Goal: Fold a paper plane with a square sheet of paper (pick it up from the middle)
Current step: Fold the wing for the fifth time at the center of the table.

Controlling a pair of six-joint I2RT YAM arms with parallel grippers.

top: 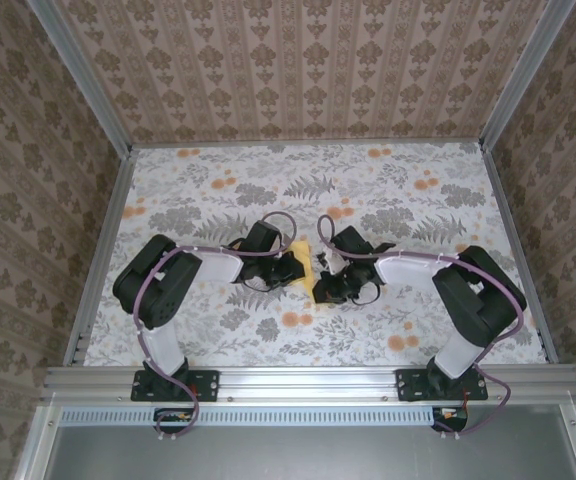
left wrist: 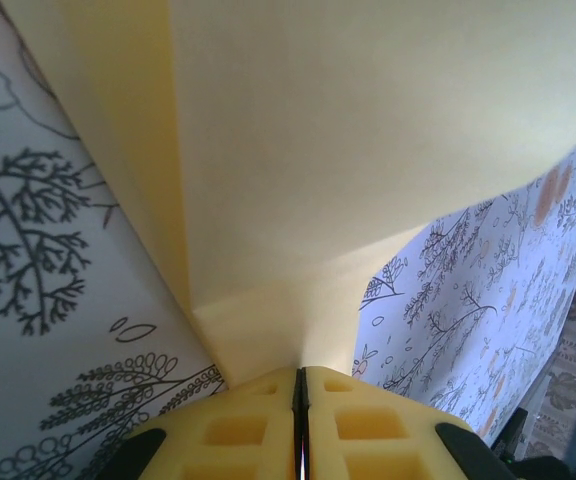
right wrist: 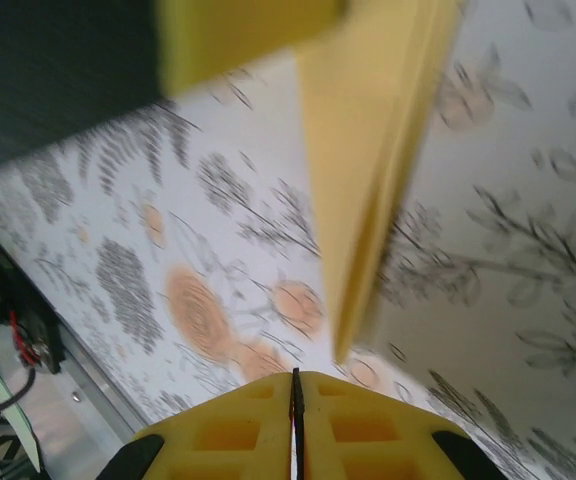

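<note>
Pale-yellow paper plane (left wrist: 368,170), folded: edge clamped between left gripper (left wrist: 300,376) fingers; tip just ahead of right gripper (right wrist: 295,378), fingers together, empty.

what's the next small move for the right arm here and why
Probably keep the right gripper shut and press it along the fold of the paper. The left gripper is shut on the paper, while the right's jaws are shut with the folded tip just ahead of them, apparently not gripped.
</note>
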